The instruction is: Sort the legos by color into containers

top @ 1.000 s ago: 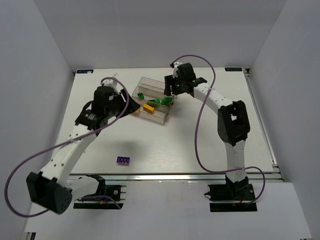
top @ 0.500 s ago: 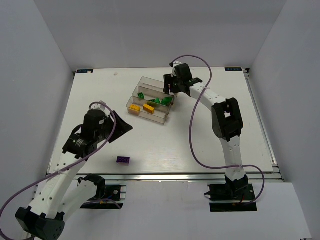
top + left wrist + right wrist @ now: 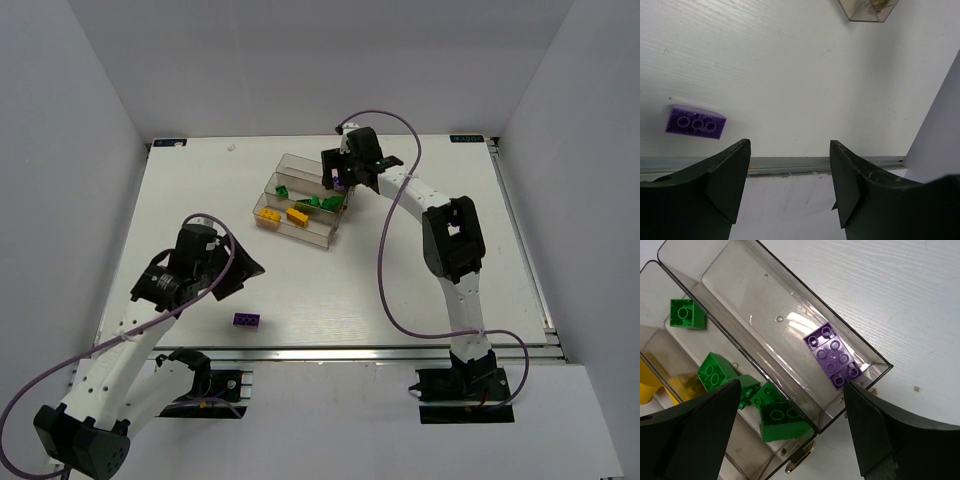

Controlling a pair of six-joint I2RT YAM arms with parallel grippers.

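Three joined clear bins (image 3: 305,222) stand at the table's middle back. In the right wrist view a purple brick (image 3: 833,354) lies in the far bin (image 3: 765,300), several green bricks (image 3: 779,419) in the middle one, yellow ones (image 3: 646,390) at the left edge. My right gripper (image 3: 339,178) is open and empty above the bins' right end. A loose purple brick (image 3: 248,320) lies on the table near the front; it also shows in the left wrist view (image 3: 695,123). My left gripper (image 3: 240,275) is open and empty, above and left of that brick.
The table's metal front rail (image 3: 790,164) runs just below the left fingers. A corner of the bins (image 3: 867,10) shows at the top of the left wrist view. Grey walls enclose the table on three sides.
My left arm has pulled back from the bins toward the front, nearing the loose purple brick. My right gripper shifted slightly left over the bins.
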